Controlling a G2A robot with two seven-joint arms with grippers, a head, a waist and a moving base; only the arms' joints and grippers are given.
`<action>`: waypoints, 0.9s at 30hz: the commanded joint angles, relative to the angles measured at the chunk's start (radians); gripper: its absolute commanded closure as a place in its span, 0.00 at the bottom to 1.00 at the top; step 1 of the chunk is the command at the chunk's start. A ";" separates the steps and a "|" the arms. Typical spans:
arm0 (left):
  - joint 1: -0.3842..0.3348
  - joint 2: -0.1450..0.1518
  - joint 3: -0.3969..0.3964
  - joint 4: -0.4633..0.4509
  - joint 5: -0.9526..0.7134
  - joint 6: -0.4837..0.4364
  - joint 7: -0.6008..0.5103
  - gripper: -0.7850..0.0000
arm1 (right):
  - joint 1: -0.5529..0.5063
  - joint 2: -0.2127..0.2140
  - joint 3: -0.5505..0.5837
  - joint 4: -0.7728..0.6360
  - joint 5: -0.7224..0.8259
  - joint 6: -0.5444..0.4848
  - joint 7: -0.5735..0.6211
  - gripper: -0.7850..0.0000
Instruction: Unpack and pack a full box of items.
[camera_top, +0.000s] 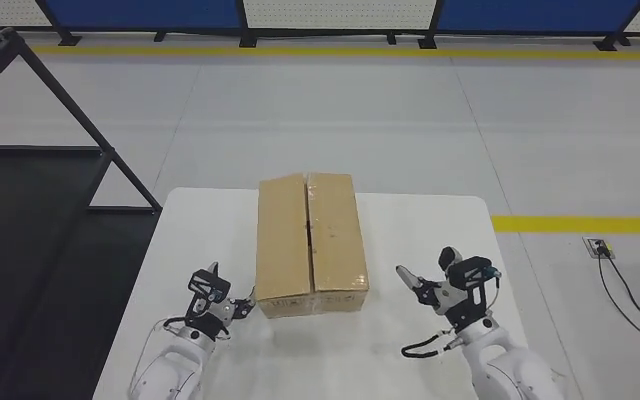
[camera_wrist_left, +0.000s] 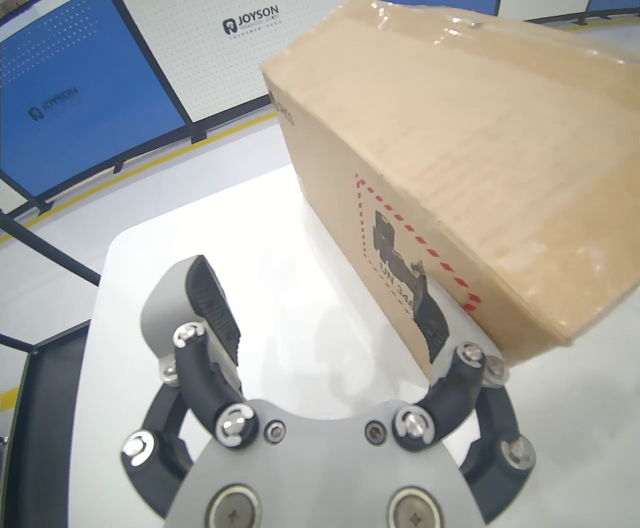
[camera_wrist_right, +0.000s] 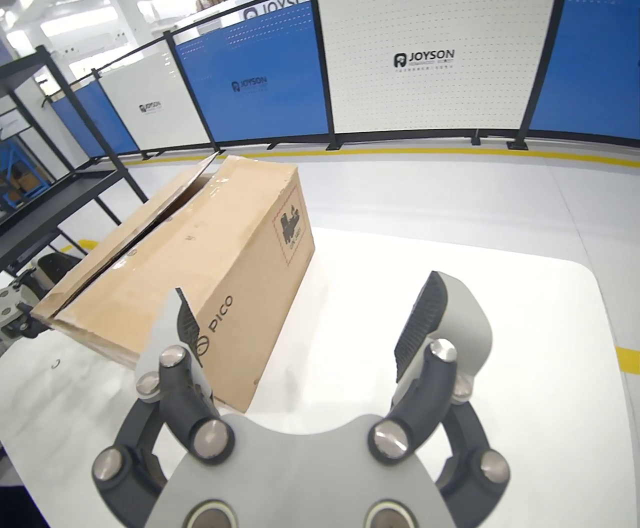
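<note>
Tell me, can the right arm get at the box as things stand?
Probably yes: the open right gripper is beside the box, apart from it, and nothing stands on the table between them.

Bright, even light falls from overhead. The white tabletop (camera_top: 420, 230) glows, nearly washed out, and only soft, pale shadows lie beside the box (camera_top: 310, 240). Clear tape (camera_wrist_left: 450, 22) on its top glints. In the wrist views the barrier panels (camera_wrist_right: 430, 65) bow toward the edges.
</note>
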 joint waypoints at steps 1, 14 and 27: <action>0.015 0.000 0.011 -0.022 0.017 -0.014 0.004 0.00 | -0.007 0.006 0.016 -0.010 -0.008 -0.067 0.026 0.00; -0.022 -0.016 0.167 -0.053 0.118 -0.046 -0.014 0.00 | -0.019 0.010 0.034 -0.025 -0.006 -0.105 0.036 0.00; -0.113 -0.027 0.276 -0.010 0.135 -0.227 -0.051 0.00 | -0.139 0.011 0.126 -0.050 0.129 -0.158 -0.168 0.00</action>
